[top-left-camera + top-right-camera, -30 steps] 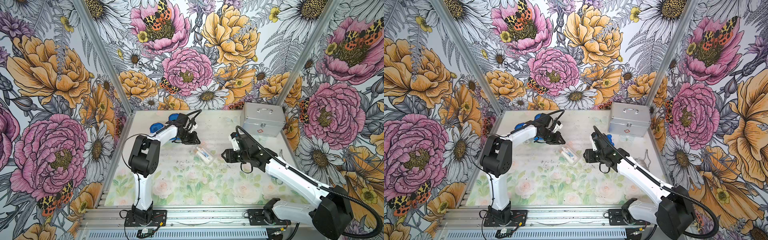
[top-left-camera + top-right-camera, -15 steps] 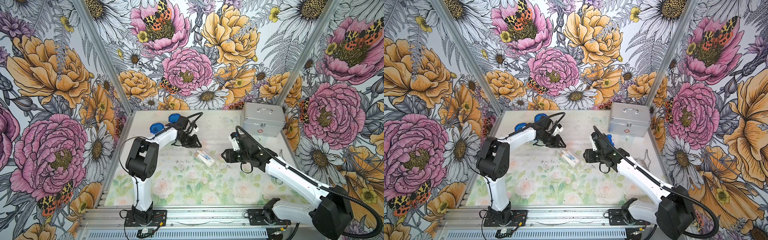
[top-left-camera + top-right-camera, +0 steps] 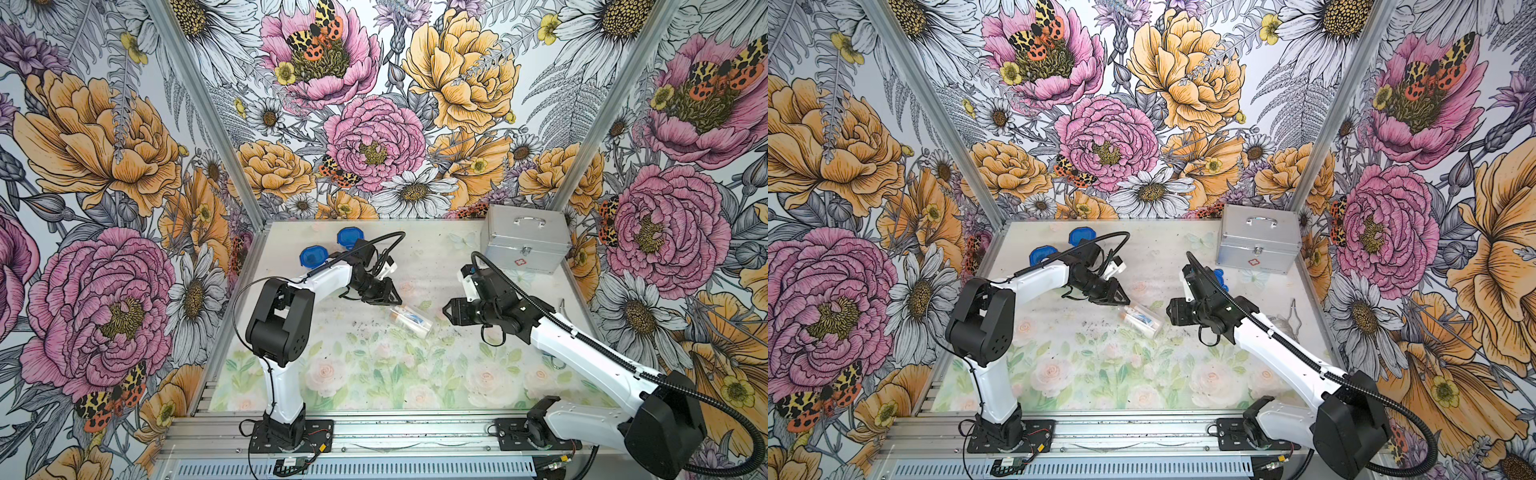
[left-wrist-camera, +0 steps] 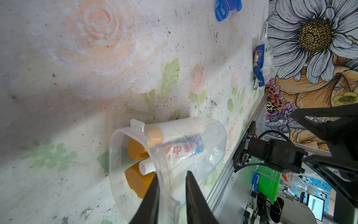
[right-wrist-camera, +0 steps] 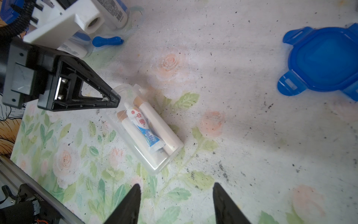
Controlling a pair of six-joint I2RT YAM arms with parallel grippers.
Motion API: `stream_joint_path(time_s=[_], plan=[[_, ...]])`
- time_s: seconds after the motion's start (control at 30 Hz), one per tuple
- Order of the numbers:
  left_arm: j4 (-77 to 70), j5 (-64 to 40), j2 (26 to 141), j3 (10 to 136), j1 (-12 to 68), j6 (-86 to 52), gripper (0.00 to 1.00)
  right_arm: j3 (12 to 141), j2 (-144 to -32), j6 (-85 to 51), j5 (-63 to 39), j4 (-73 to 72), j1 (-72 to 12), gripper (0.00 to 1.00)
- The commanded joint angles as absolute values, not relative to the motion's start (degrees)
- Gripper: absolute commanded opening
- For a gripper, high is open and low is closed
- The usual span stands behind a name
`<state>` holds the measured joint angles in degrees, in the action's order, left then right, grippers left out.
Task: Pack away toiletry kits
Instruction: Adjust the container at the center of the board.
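The floral-printed table fills the floor of the booth. A silver case with a handle stands closed at its far right corner. The left arm reaches in from the left and the right arm from the right. They meet near the middle.

Two clear cups stand closed with blue lids at the far left, behind the left arm. A third blue lid lies on the table past the right arm.

Between the arms a clear cup lies on its side on the table, with its mouth toward the left gripper. That gripper's fingers stand narrow. One is inside the mouth and one outside the wall, but whether they pinch the rim cannot be told.

The right gripper hovers near the cup's closed end without touching it. Its fingers are spread wide and hold nothing.

Inside the cup lie two white bottles with their gold caps at the mouth. A small toothpaste tube rests on top of them.
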<state>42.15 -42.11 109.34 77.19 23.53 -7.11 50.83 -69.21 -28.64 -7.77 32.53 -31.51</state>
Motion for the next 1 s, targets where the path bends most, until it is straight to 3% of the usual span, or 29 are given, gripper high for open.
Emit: stream_joint_path(time_s=[0.0, 0.7, 0.97], plan=[[41.9, -45.9, 108.0, 76.5, 24.3, -5.8, 0.21, 52.4, -69.8, -28.2, -7.3, 31.6, -32.0, 0.59], [41.9, -43.3, 106.2, 76.4, 25.7, -6.7, 0.06, 52.3, -69.0, -27.6, -6.6, 31.7, -32.1, 0.6], [45.5, -34.9, 101.1, 79.3, 26.7, -7.5, 0.0, 52.5, -68.1, -26.9, -6.0, 31.7, -31.7, 0.6]])
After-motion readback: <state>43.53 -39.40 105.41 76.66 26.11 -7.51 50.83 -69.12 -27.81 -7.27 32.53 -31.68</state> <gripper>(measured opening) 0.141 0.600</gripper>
